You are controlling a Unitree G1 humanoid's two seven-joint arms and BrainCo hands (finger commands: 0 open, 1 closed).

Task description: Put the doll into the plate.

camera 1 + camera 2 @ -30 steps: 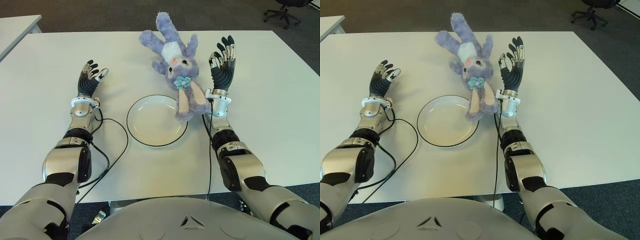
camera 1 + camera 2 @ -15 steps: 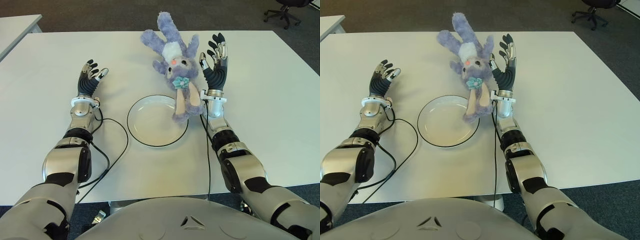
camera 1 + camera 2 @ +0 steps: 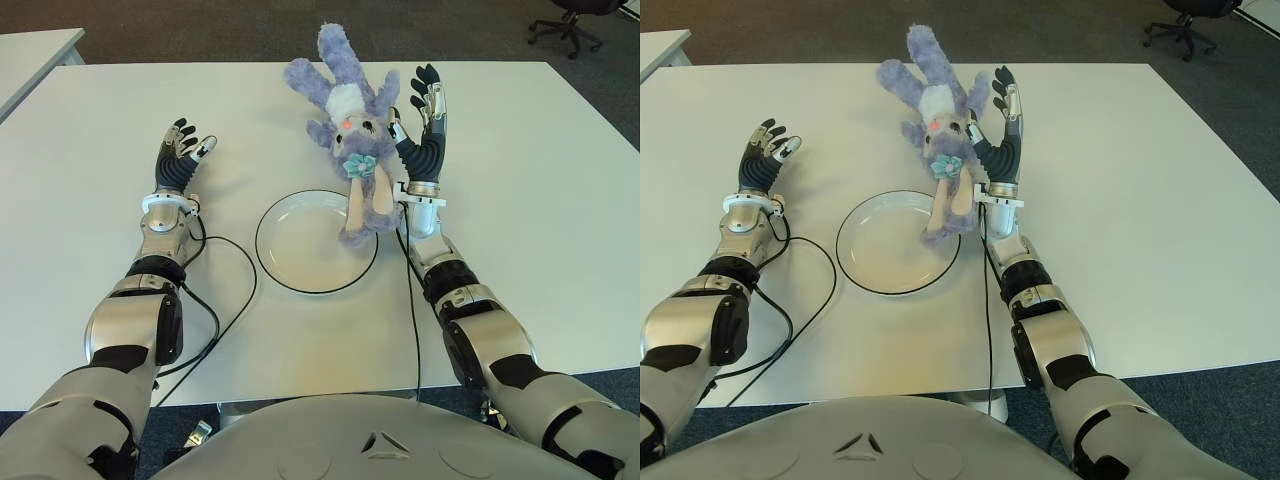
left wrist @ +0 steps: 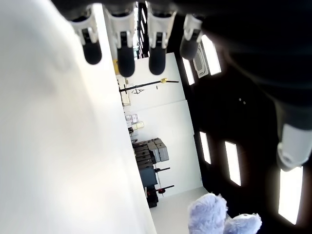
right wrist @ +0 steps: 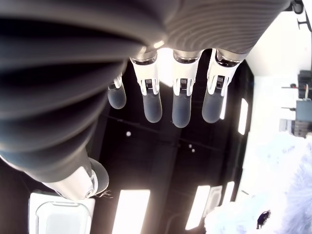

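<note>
- Your left hand [image 3: 180, 155] shows at about 9 o'clock of the plate [image 3: 316, 241], well apart from it, fingers spread and holding nothing. Idle.
- Plate sits mid-desk [image 3: 540, 180], white with a dark rim. One long ear of the doll [image 3: 350, 130] overhangs its rim at about 2 o'clock; the rest of the doll lies on the desk beyond, toward 12 to 1 o'clock. So it is not in the plate yet.
- The doll is a purple plush rabbit with a teal bow at the base of the ears. Judged light, soft and floppy, so the limbs will dangle and drag. Take hold around the body or head, not an ear.
- Your right hand [image 3: 420, 125] stands just beside the doll at its 3 o'clock, palm toward it, fingers extended and apart, gripping nothing. Touching the plush or not: cannot tell.
- No brand, label or readable writing seen anywhere.
</note>
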